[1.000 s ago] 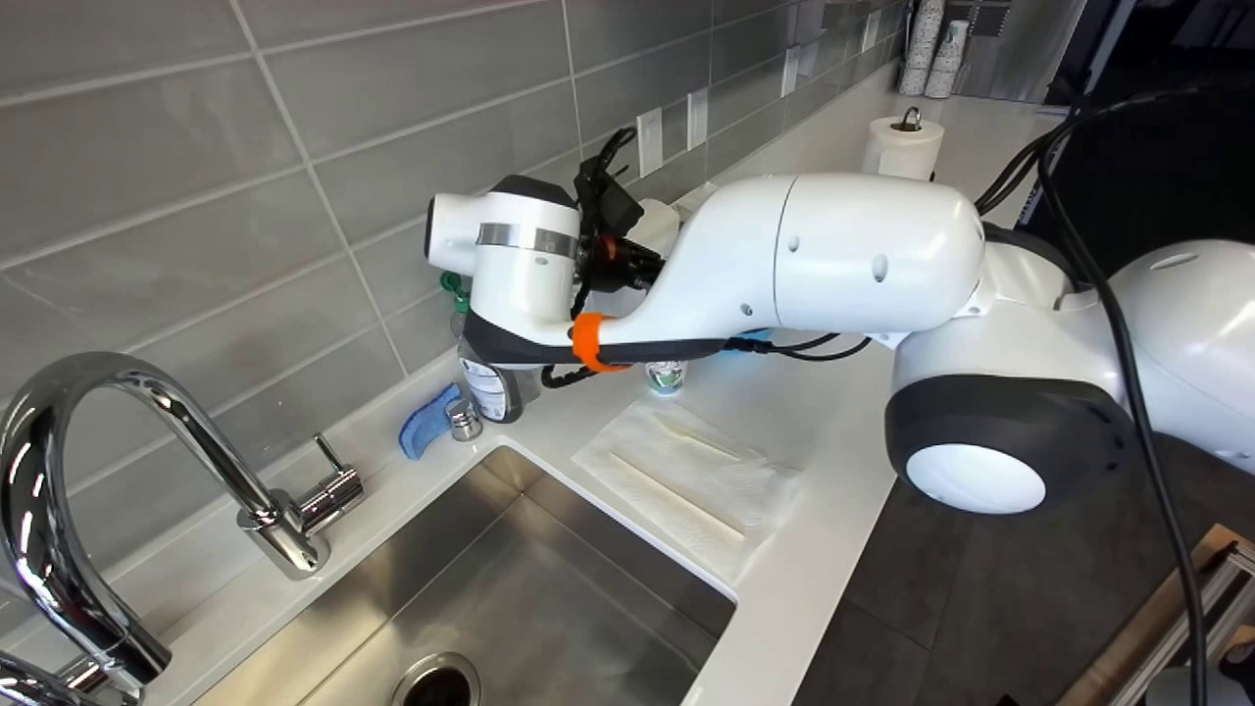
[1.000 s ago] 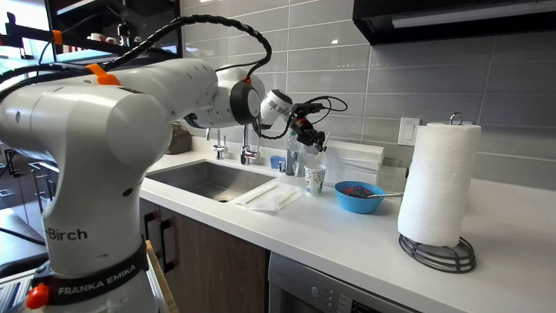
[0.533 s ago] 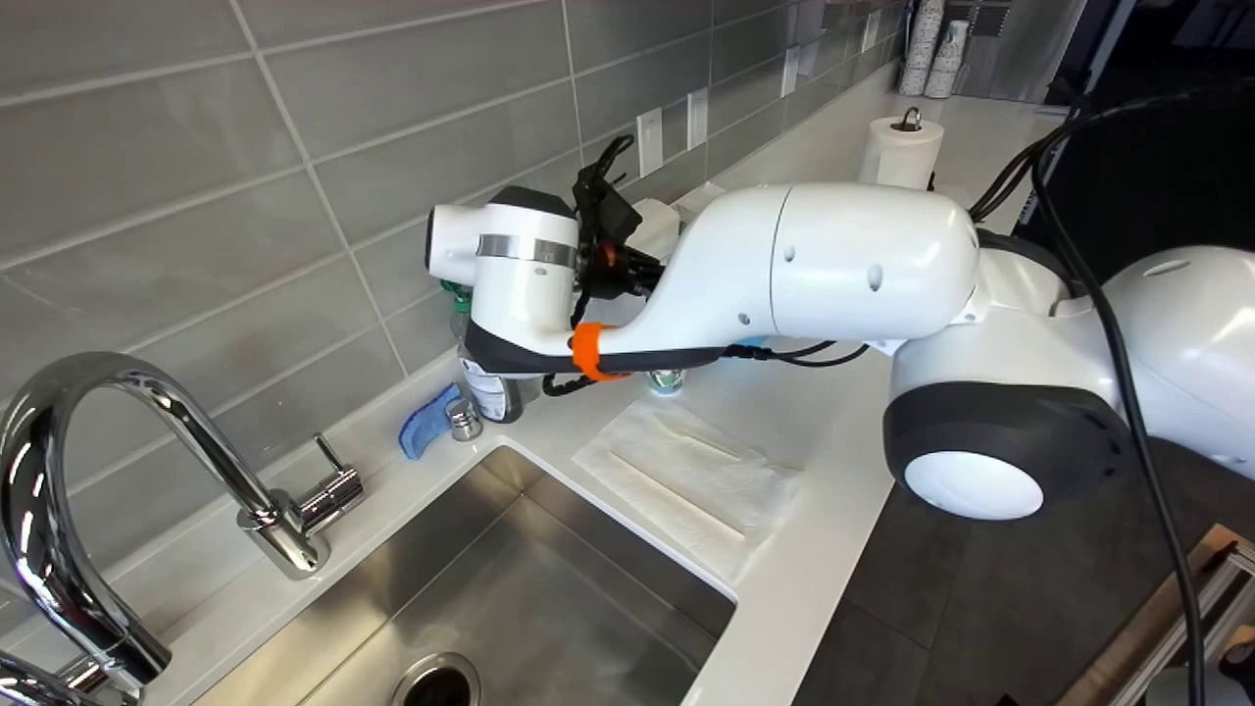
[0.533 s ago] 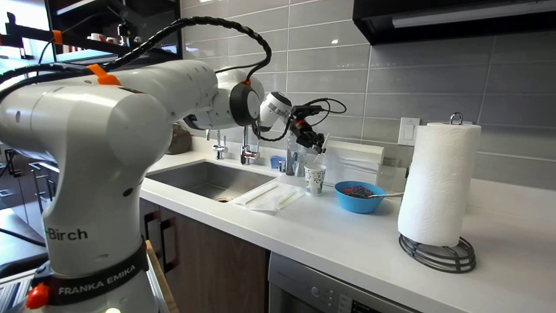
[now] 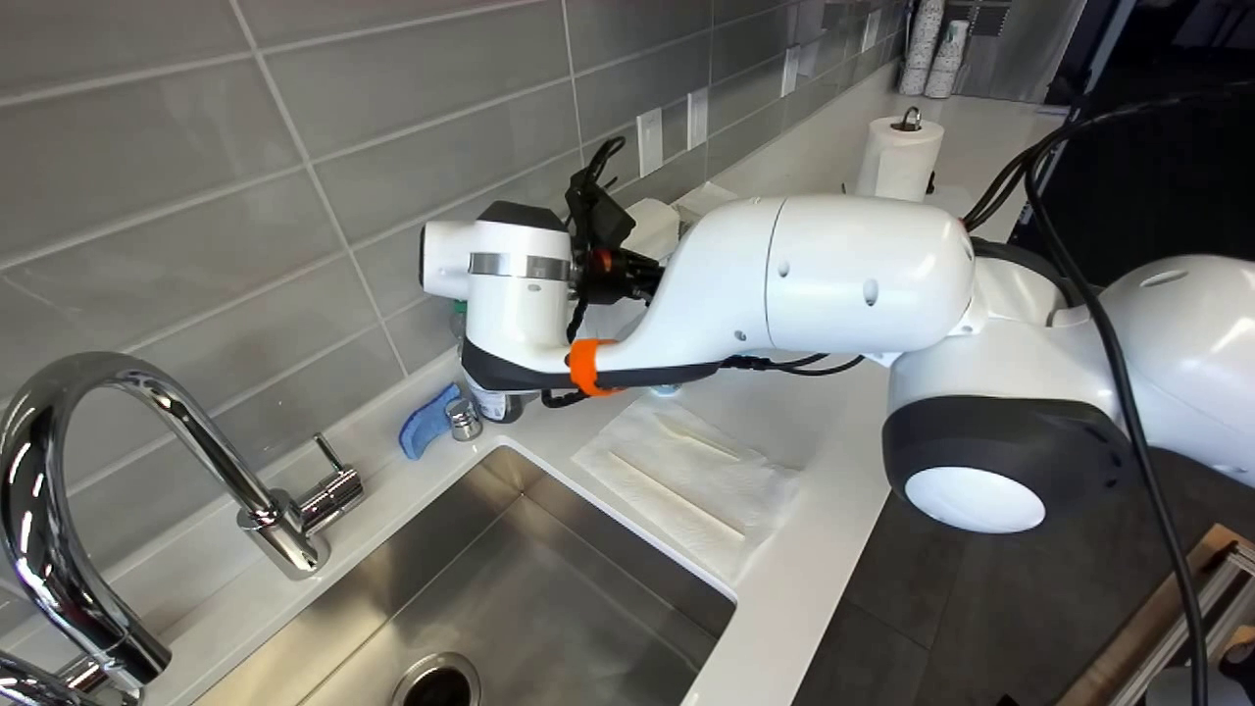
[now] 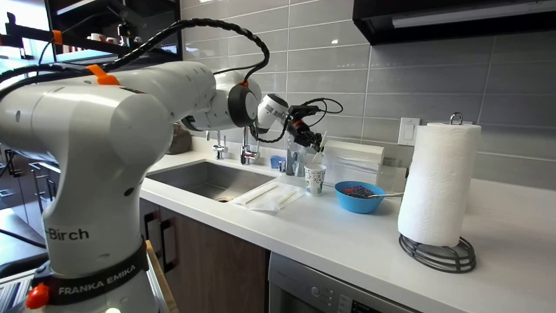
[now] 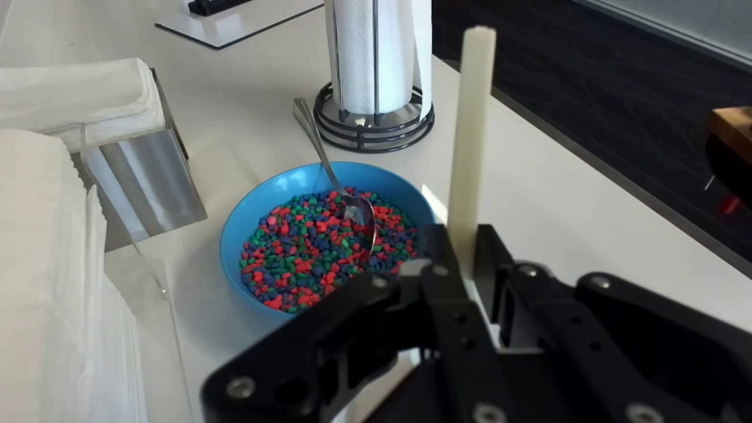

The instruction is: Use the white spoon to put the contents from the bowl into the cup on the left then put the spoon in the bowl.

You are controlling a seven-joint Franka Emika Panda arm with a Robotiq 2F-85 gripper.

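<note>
Outstretched white arm (image 6: 184, 89), bent wrist (image 6: 272, 111), black tool (image 7: 463, 252) downward-tilted in a closed grip

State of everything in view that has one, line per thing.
Small white green-printed cup: upright, contents hidden
Slim white spoon: gripped, tilted, lower end near the cup's mouth
Black end effector: shut on that spoon
Round bright-blue bowl: upright, holding red, green and blue pebbles
Shiny metal spoon: resting in the bowl
Round white paper-towel roll: upright

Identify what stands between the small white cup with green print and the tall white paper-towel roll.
A round bright blue bowl holding small multicoloured pieces, a silver metal spoon in it, shows there in an exterior view.
</note>
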